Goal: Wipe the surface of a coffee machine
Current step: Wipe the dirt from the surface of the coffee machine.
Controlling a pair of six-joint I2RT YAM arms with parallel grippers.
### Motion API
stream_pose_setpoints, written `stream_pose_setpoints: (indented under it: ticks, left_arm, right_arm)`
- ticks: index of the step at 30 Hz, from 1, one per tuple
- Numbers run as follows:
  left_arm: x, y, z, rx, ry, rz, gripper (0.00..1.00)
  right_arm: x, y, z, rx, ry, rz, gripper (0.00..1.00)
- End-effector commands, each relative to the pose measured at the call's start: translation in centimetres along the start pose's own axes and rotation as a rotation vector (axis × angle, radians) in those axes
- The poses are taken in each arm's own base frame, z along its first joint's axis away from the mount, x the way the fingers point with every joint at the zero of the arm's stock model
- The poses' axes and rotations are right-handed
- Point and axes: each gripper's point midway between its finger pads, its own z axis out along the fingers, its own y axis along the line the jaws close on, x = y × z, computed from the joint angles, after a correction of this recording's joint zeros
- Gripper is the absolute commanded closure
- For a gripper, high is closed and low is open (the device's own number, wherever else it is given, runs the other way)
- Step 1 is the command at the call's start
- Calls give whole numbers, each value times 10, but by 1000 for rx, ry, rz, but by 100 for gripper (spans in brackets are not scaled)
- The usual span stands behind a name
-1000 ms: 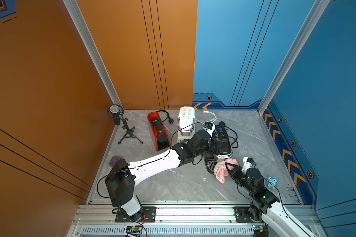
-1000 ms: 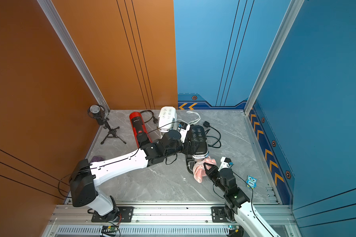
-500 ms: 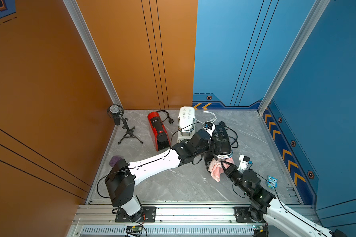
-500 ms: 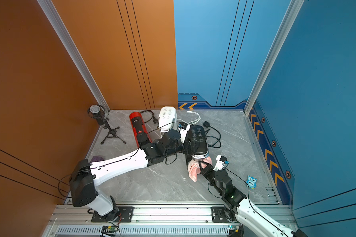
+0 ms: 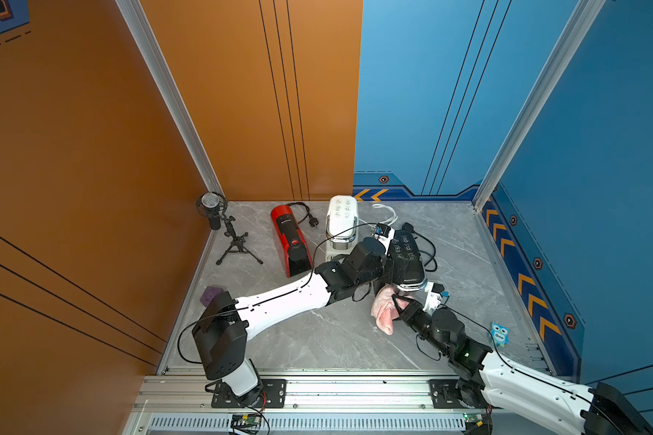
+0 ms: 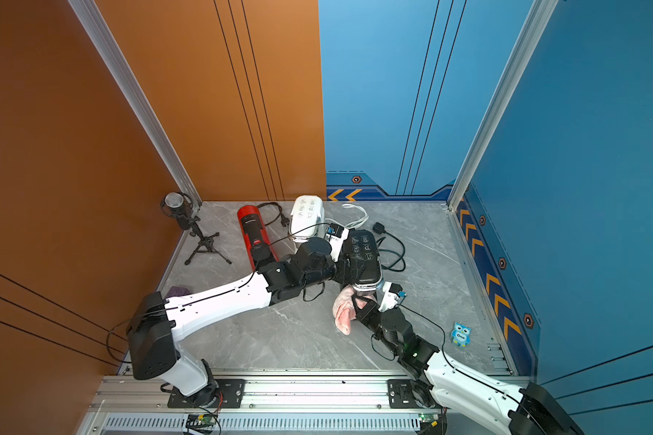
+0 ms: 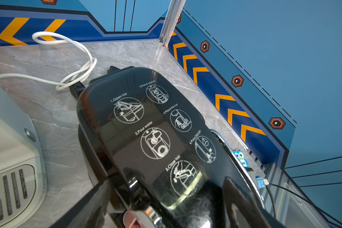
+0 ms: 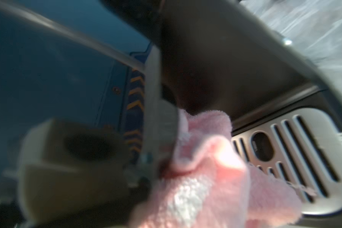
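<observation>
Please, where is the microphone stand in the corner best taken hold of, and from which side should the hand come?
Best grip the thin post between the microphone and the three spread legs, closing across it. Come from the middle of the table, since the orange wall stands close on its other side. The legs splay too wide to pinch.

1. A robot test cell, lab-style — orange panels (image 5: 72, 132) and blue panels (image 5: 600, 150) box in a grey marble-look tabletop (image 5: 317, 339).
2. Aluminium posts (image 5: 166, 94) frame the corners; two white robot arms (image 5: 279, 301) are mounted on an aluminium rail (image 5: 355, 391).
3. A tripod microphone (image 5: 212, 205) stands in one corner.
</observation>
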Motion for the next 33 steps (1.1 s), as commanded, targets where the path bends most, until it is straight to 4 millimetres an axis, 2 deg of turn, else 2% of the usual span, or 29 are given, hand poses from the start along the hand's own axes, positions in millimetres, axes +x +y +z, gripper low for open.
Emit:
stream_pose_setpoints:
  ticks: [1,9,13,15,21,24,25,27,30,33]
  left_arm:
    - [87,49,6,-150,294,44,11]
    - [87,46,9,-140,294,38,11]
    - [86,48,7,-145,290,40,11]
    - [86,49,7,-147,289,41,11]
    - [86,52,6,-151,289,37,11]
    - [87,53,7,-152,293,36,11]
    - [86,54,7,-154,292,35,11]
    - [87,53,7,-151,293,34,11]
    - [87,53,6,-149,294,34,11]
    - [87,54,6,-148,295,36,11]
  right_arm:
    - [-19,39,2,-106,-75,-14,100]
    - [-12,36,17,-87,-63,-21,100]
    - [-17,35,17,-88,-84,-34,100]
    - [-23,34,14,-81,-108,-47,100]
    - [-50,1,-7,52,-207,-41,100]
    - [-55,-11,-19,75,-236,-12,100]
    - [-64,-18,-23,95,-275,5,100]
    - [-70,-25,-31,93,-313,40,100]
    - [-76,-20,-38,57,-341,61,100]
    - [-75,-12,-36,23,-331,70,100]
